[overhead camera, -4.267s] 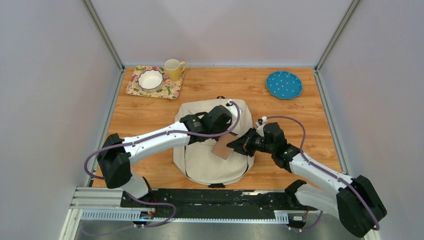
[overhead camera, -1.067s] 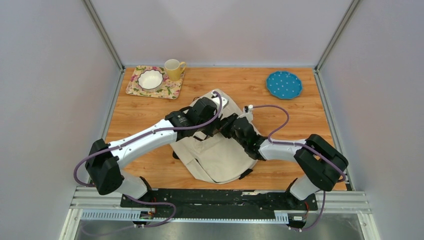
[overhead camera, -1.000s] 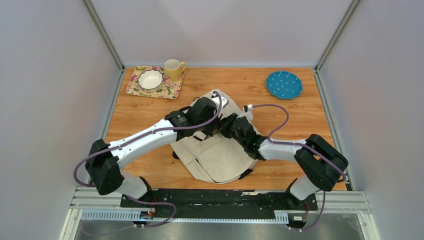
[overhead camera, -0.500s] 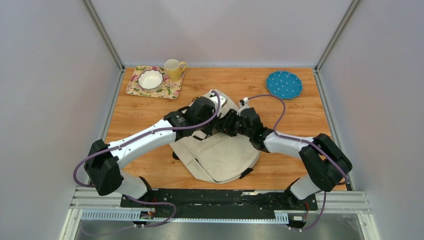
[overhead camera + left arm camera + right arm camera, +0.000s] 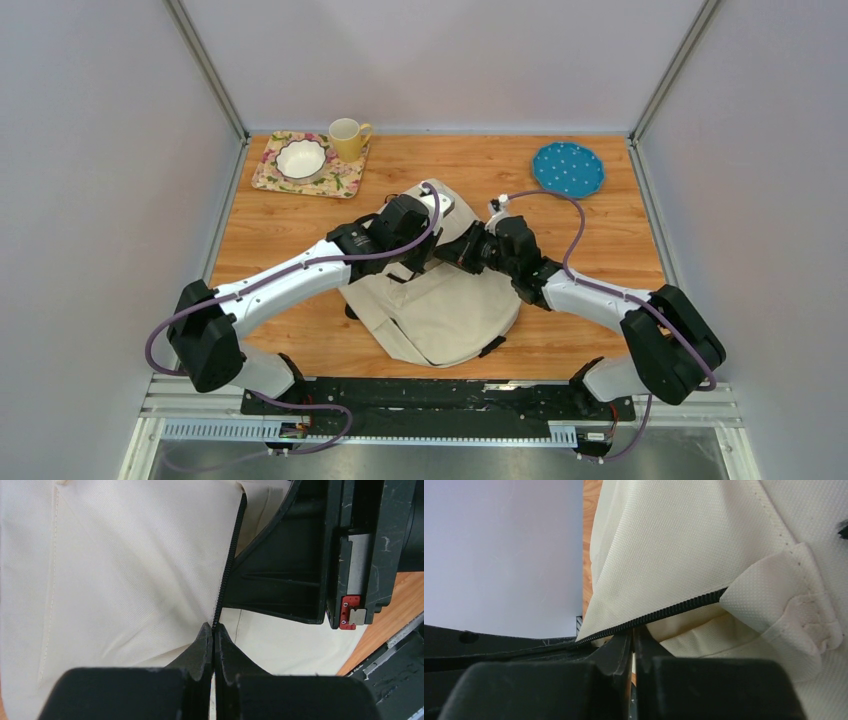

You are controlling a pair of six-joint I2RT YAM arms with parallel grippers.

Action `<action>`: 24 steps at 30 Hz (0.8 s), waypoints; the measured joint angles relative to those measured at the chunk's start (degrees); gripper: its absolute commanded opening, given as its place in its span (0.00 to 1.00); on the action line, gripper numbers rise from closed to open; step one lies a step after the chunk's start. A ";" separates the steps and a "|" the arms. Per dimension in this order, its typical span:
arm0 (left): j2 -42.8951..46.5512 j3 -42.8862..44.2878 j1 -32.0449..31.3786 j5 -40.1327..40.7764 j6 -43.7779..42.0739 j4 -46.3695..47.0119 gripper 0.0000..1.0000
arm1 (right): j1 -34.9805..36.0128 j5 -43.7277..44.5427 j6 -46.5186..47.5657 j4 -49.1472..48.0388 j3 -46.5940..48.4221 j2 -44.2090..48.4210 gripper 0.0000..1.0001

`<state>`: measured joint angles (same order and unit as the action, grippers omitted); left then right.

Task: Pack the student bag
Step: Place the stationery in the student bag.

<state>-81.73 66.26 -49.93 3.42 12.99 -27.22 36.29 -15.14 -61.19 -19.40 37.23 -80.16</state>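
- Left end effector (image 5: pixel 214 629): fingers pinched shut on the bag (image 5: pixel 440 310), right at its zip (image 5: pixel 229 565).
- Right end effector (image 5: pixel 632 636): likewise clamped on the zip edge, cloth taut above it.
- Step, as judged: working the zip mouth open. Keep both pinches on the tape, not on loose cloth. Pull gently along the zip line so neither slips.
- Wrists sit nearly touching over the bag's far end, so move outward, not across.
- Bag lies mid-tabletop (image 5: pixel 290 225), skewed, with its near end close to the front edge.
- Open wood either side. Plate (image 5: pixel 568 169), mug (image 5: pixel 348 139) and bowl (image 5: pixel 301 157) sit at the far edge, the plate well apart from the other two.
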 measured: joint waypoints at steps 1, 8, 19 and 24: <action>0.00 0.00 -0.02 0.00 0.00 0.00 0.00 | 0.00 0.02 -0.22 -0.02 -0.02 0.00 0.00; 0.00 0.00 0.00 -0.15 0.00 -0.17 0.00 | 1.33 2.58 -1.11 2.23 0.09 -0.33 0.00; 0.00 -0.55 0.00 -0.17 0.02 -0.15 0.00 | 3.23 6.01 -1.20 3.50 1.95 -5.62 0.00; 0.00 -0.79 0.15 0.33 0.00 0.13 0.01 | 3.28 5.29 -1.11 1.73 5.70 -9.81 0.07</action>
<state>-81.73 65.47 -49.78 3.75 12.99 -27.09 39.57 -9.85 -62.30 -17.67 42.94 -89.97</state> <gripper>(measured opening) 0.010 0.004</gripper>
